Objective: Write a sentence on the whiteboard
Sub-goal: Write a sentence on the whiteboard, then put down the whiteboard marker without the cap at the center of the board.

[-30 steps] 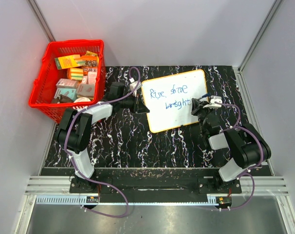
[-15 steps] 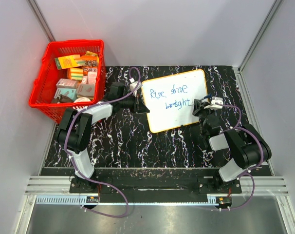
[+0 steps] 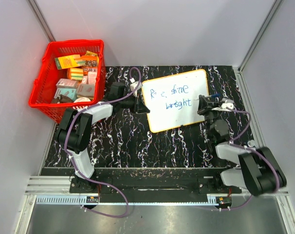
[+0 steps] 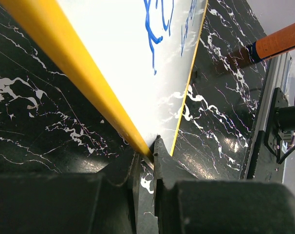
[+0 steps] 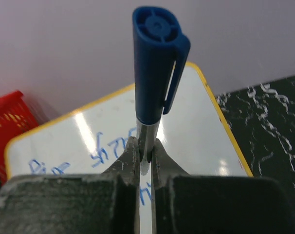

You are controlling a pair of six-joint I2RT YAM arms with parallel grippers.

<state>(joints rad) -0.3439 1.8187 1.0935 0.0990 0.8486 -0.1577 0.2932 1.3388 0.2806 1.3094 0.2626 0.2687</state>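
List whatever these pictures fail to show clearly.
The marker tip: in the right wrist view it is hidden behind the right gripper fingers. It is too small from above, so contact with the whiteboard is unclear.
The sentence: small and faint from above, cut by the top edge in the left wrist view, and its lower part is blocked by the gripper in the right wrist view.
The basket contents: labels too small from above.
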